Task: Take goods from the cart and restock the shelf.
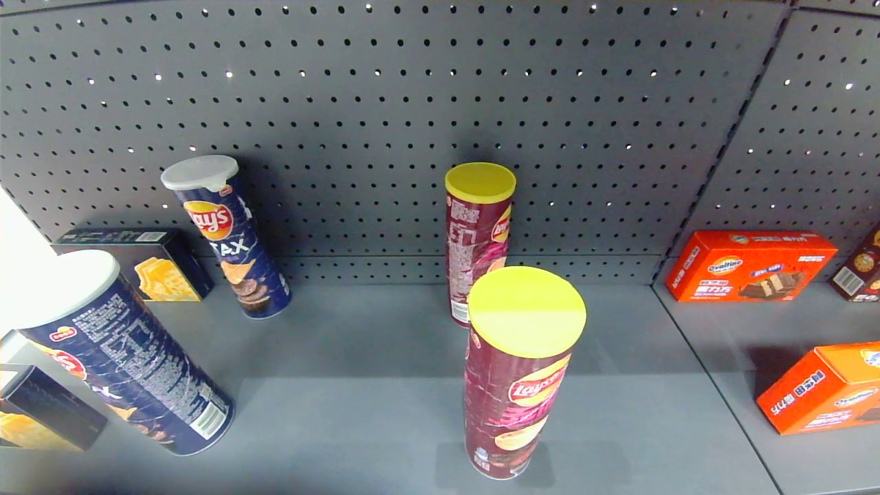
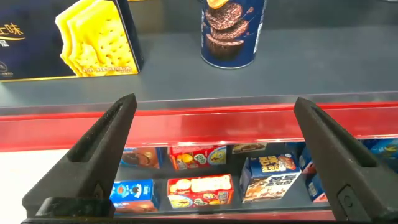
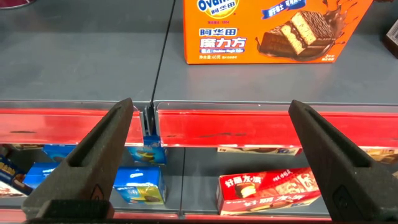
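Both arms are parked in front of the shelf edge. My left end effector (image 2: 214, 102) has its fingers spread wide and nothing between them. It faces the red edge strip (image 2: 205, 127), and past that strip I see a cracker box (image 2: 74, 40) and the base of the near navy can (image 2: 229, 31) standing on the shelf (image 1: 385, 357). Under the strip, small snack boxes (image 2: 199, 190) sit on a lower shelf.

My right end effector (image 3: 211, 104) is just as wide open and holds nothing. Ahead of it stands the front orange box (image 3: 267, 31), close to the shelf's front edge. Below the strip I see blue boxes (image 3: 134, 186) and a red box (image 3: 267, 190).

From the head camera, the goods stand on the grey shelf against the pegboard (image 1: 412, 103). Two maroon cans with yellow lids are upright near the middle: the front maroon can (image 1: 512, 405) is near the edge, and the rear maroon can (image 1: 474, 254) is directly behind it by the back panel. To my left, the near navy can (image 1: 130, 364) with a white lid stands by the front edge, beside a dark box (image 1: 41, 412). The rear navy can and the cracker box stand further back. On the next bay to my right, the rear orange box (image 1: 749, 265) sits by the panel.
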Robot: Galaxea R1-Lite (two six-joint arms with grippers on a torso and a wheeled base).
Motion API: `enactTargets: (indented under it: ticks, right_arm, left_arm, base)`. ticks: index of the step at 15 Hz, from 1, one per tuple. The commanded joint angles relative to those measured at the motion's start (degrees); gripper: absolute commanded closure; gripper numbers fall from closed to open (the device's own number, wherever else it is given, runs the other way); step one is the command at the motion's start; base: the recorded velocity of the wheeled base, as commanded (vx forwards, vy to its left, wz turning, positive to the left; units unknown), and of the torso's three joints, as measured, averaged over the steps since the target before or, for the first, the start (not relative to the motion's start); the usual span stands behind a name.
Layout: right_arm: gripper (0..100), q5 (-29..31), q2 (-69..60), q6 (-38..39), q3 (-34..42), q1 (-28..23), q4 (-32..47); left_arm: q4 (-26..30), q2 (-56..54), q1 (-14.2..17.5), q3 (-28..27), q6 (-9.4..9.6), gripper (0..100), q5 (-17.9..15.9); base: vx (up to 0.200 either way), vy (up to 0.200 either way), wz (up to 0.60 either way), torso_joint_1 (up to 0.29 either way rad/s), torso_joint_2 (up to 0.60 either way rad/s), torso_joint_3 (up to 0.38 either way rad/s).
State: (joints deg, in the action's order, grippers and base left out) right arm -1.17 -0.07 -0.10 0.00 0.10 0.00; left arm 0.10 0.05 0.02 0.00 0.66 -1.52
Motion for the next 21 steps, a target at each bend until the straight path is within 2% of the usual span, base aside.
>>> enactTargets:
  ticks: [1,5,7,9,10,11,12,13,15,16,17,18,21]
  right_arm:
    - [0,0.0,0.1,0.0,0.0,0.0,0.0]
    - [0,0.3,0.1,0.1,0.0,-0.1,0.1]
    - [0,5.1,0.1,0.6,-0.1,-0.1,-0.2]
    - [0,6.4,6.1,3.7,-11.5,-0.4,-0.4]
    - [0,5.2,18.7,11.1,-22.1,1.5,0.1]
    - [0,3.0,20.6,9.2,-25.2,2.5,0.4]
    - [0,-1.6,23.7,2.8,-26.7,3.4,0.4]
    - [0,-3.8,27.0,-0.4,-26.7,4.1,0.1]
    - [0,-6.1,32.2,-3.1,-27.3,5.4,-0.7]
    - [0,-8.6,41.5,-7.2,-27.3,7.6,-5.5]
    - [0,-8.7,44.7,-7.3,-27.5,8.4,-8.2]
    - [0,-8.7,49.7,-7.4,-28.1,12.0,-13.0]
    - [0,-8.7,56.7,-7.4,-30.9,19.5,-13.7]
  left_arm:
    - [0.0,0.1,0.0,0.0,-0.04,0,0.0]
    - [0.0,0.1,0.0,0.0,0.04,0,-0.1]
    - [0.0,0.1,0.1,0.0,0.04,0,-0.1]
    - [0.0,0.1,0.1,0.0,-0.04,0,-0.1]
    - [0.0,0.1,0.0,0.0,0.04,0,-0.1]
    - [0.0,0.1,0.0,0.0,0.04,0,-0.1]
    - [0.0,0.1,0.0,0.0,0.04,0,-0.2]
    - [0.0,0.1,0.0,0.0,0.13,0,-0.1]
    - [0.0,0.1,0.0,0.0,0.04,0,-0.1]
    - [0.0,0.1,0.0,0.0,-0.13,0,0.0]
    - [0.0,0.1,0.0,0.0,-0.13,0,0.0]
    - [0.0,0.1,0.0,0.0,-0.04,0,0.0]
    - [0.0,0.1,0.0,0.0,-0.04,0,0.0]
  base:
    - [0.000,0.000,0.00,0.000,0.00,0.000]
    - [0.000,0.000,0.00,0.000,0.00,0.000]
    - [0.000,0.000,0.00,0.000,0.00,0.000]
    - [0.000,0.000,0.00,0.000,0.00,0.000]
    - [0.000,0.000,0.00,0.000,0.00,0.000]
    - [0.000,0.000,0.00,0.000,0.00,0.000]
    - [0.000,0.000,0.00,0.000,0.00,0.000]
    - [0.000,0.000,0.00,0.000,0.00,0.000]
    - [0.000,0.000,0.00,0.000,0.00,0.000]
    - [0.000,0.000,0.00,0.000,0.00,0.000]
    - [0.000,0.000,0.00,0.000,0.00,0.000]
    - [0.000,0.000,0.00,0.000,0.00,0.000]
    - [0.000,0.000,0.00,0.000,0.00,0.000]
